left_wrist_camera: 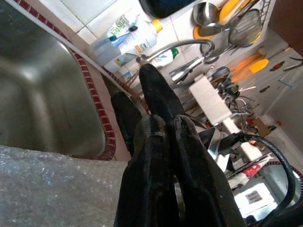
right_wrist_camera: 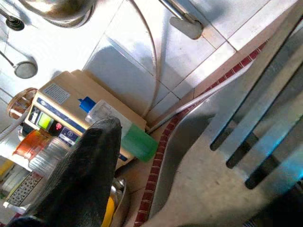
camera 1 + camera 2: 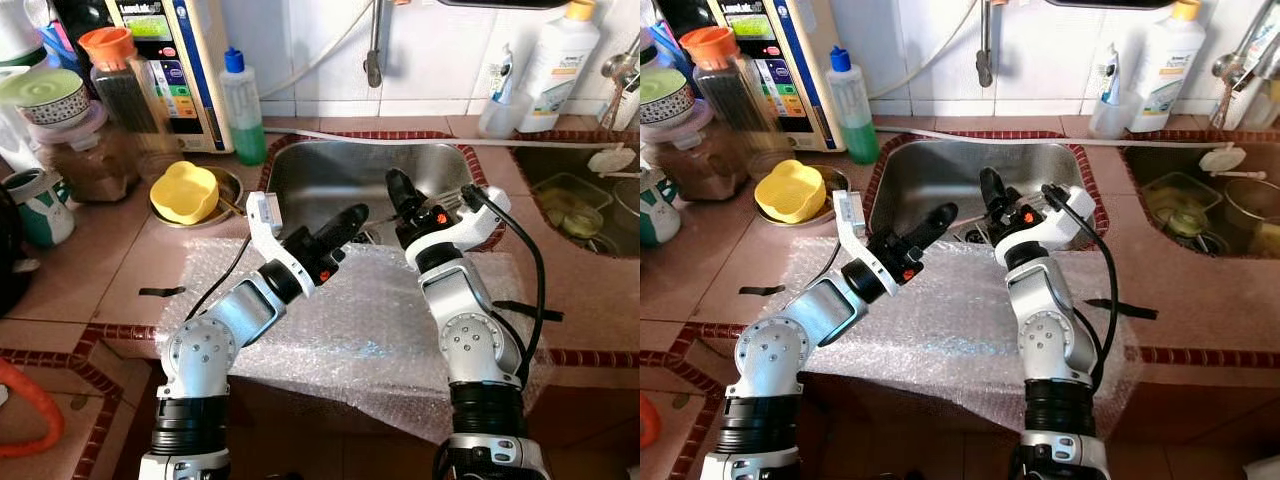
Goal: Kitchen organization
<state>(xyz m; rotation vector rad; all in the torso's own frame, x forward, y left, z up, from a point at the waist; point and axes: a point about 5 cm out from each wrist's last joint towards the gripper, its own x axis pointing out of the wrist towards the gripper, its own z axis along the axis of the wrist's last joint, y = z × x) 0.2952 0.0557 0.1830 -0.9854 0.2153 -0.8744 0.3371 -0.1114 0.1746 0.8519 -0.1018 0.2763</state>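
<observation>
The right gripper [image 3: 402, 190] has its 2 fingers clamped on a fork [image 2: 255, 137], tines out over the sink [image 3: 330, 170], while the left gripper [image 3: 345, 222] hangs at the sink's near rim, fingers closed on the end of the fork's handle. Both arms reach across the bubble wrap [image 3: 350, 330] before the sink. Best to keep the fork level and squeezed firmly.
</observation>
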